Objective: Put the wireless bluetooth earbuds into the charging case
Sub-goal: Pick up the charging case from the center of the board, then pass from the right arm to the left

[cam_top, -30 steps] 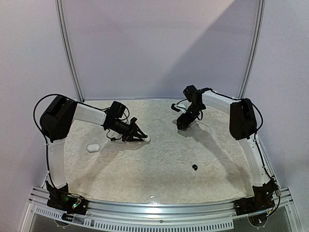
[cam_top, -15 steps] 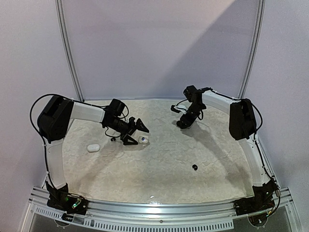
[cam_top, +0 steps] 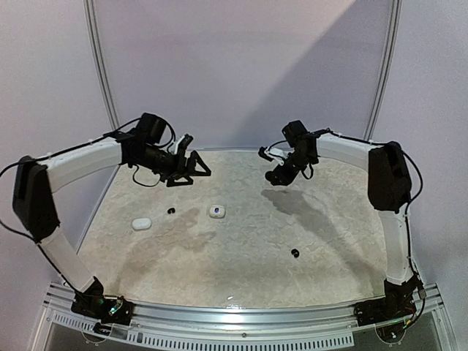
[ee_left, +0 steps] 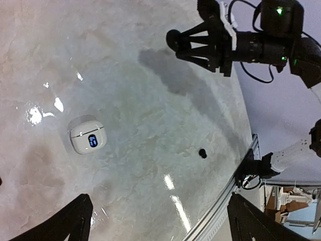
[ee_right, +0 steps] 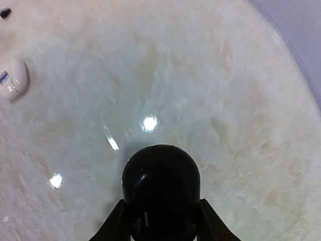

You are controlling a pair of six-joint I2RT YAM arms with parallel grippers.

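Observation:
A white charging case (cam_top: 216,211) with a small blue display lies on the table and also shows in the left wrist view (ee_left: 88,138). My left gripper (cam_top: 189,172) hangs open above and behind it, with nothing between its fingers (ee_left: 75,221). My right gripper (cam_top: 272,178) is shut on a glossy black oval case (ee_right: 160,175) and holds it above the table at the back right. One black earbud (cam_top: 295,253) lies loose at the front right, apart from both grippers. Another small black earbud (cam_top: 171,211) lies left of the white case.
A second, plain white case (cam_top: 141,223) lies near the left edge. The metal rail (cam_top: 234,314) runs along the near edge of the table. A curved frame and white walls stand behind the table.
My left gripper opened, left the white display case on the table, then rose and drew back to the left. My right gripper shut on the black case and lifted a little.

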